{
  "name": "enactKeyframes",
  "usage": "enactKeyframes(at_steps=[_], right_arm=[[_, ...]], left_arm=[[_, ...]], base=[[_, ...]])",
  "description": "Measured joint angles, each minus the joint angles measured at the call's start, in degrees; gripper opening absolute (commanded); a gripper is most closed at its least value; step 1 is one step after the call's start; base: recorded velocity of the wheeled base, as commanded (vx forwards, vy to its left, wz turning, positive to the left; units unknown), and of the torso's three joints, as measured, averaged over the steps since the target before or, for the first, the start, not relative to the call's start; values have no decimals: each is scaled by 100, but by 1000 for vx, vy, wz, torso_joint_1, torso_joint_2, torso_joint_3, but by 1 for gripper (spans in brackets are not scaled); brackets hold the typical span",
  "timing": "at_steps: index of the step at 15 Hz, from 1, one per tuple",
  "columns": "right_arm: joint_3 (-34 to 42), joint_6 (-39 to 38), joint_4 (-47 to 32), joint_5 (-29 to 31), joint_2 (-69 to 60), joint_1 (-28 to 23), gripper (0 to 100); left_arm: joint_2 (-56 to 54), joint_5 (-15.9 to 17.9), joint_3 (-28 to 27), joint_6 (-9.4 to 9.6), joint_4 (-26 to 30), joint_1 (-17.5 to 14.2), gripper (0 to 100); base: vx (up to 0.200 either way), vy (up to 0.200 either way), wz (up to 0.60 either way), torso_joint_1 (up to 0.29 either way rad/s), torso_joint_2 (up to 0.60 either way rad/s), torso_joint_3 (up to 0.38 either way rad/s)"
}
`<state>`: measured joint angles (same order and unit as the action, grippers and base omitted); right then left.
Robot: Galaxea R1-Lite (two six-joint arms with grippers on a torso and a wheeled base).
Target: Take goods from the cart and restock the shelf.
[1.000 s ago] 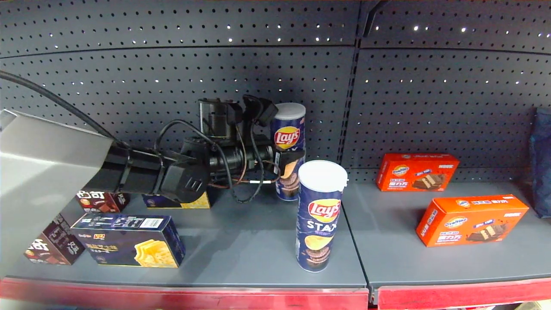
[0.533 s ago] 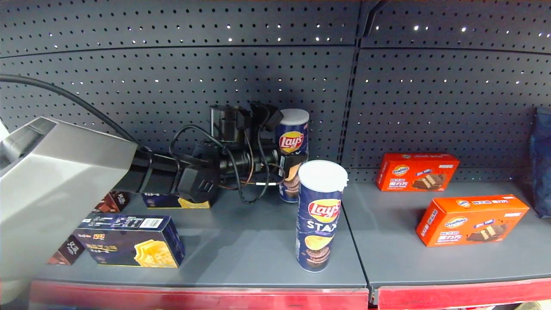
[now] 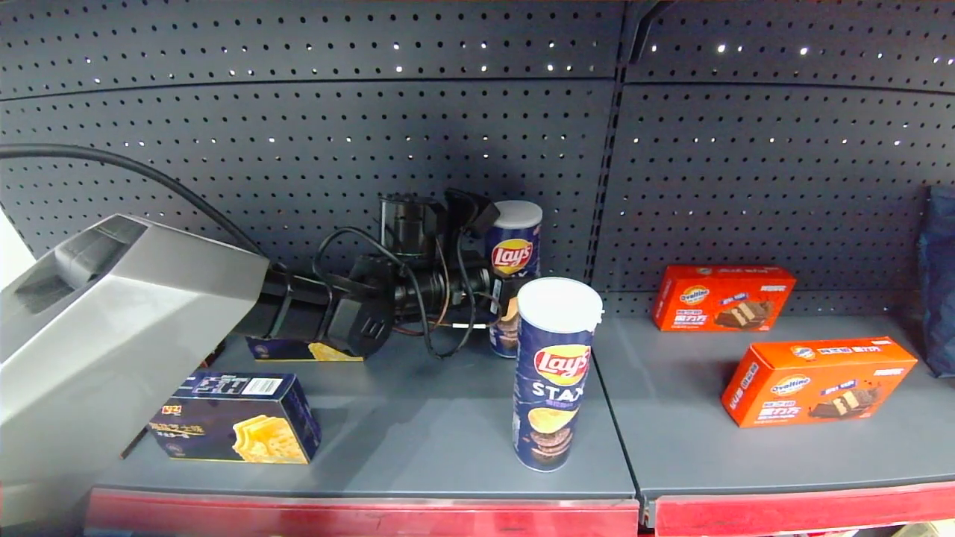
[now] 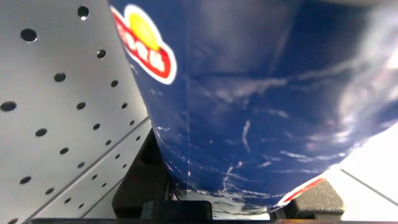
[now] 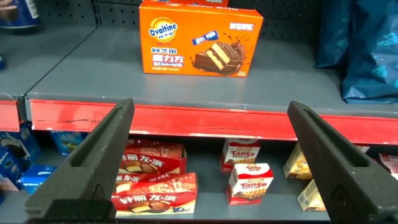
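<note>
- Can (image 3: 516, 242) stands upright, long axis vertical, lid up, clamped between left gripper (image 3: 504, 297) fingers, near shelf (image 3: 418, 425) back wall.
- Right gripper (image 5: 211, 162) fingers spread wide, orange box (image 5: 199, 37) on shelf beyond them.

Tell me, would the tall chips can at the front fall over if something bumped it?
Probably yes: the front chips can stands upright, tall and narrow on a small base, so a bump near its white lid could tip it. Being round, it would likely roll on the flat shelf.
</note>
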<state>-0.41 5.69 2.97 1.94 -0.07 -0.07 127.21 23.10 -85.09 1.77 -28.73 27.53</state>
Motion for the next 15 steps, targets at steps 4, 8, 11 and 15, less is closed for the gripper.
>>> enactKeyframes(at_steps=[4,8,11,15], right_arm=[[0,0,0,-2,0,-2,100],[0,-11,0,-2,0,2,100],[0,-15,0,0,0,2,100],[0,-17,0,6,0,2,100]], left_arm=[[121,-6,-127,0,7,48,0],[184,-39,-146,0,2,56,0],[210,-50,-146,0,2,78,0],[223,-77,-127,6,-11,139,100]], base=[[0,0,0,0,0,0],[0,0,0,0,0,0],[0,0,0,0,0,0],[0,0,0,0,0,0]])
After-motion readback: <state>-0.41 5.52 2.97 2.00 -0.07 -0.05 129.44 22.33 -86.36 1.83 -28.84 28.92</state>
